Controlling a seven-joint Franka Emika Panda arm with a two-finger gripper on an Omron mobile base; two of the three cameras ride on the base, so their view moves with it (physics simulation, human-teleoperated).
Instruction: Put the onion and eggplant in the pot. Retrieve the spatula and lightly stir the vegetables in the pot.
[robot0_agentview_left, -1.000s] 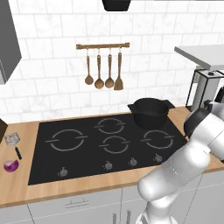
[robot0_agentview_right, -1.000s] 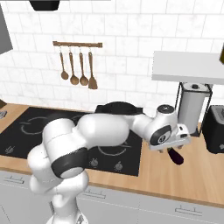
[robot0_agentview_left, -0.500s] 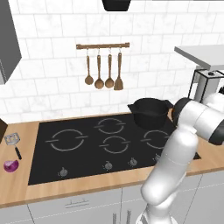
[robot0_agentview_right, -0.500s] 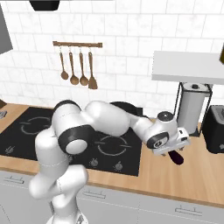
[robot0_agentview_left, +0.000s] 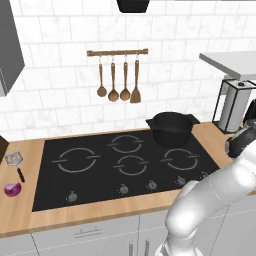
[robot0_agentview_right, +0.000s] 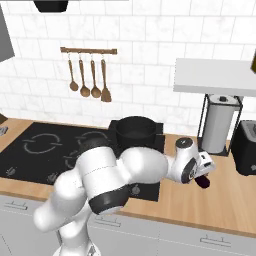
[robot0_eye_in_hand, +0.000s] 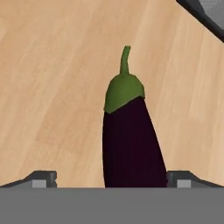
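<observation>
Arm has swung right and dropped; your gripper (robot0_eye_in_hand: 112, 178) now hangs spread wide astride the eggplant (robot0_eye_in_hand: 130, 144) on the counter (robot0_eye_in_hand: 52, 87) right of the stove. Close off-centre and that glossy skin squirts out.

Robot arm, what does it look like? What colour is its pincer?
The arm is fat, round and glossy white, like big smooth tubes joined together, with dark grey bands at the joints. No cables show, only a few small dark markings. The pincer has two small dark grey tips with paler grey square pads.
</observation>
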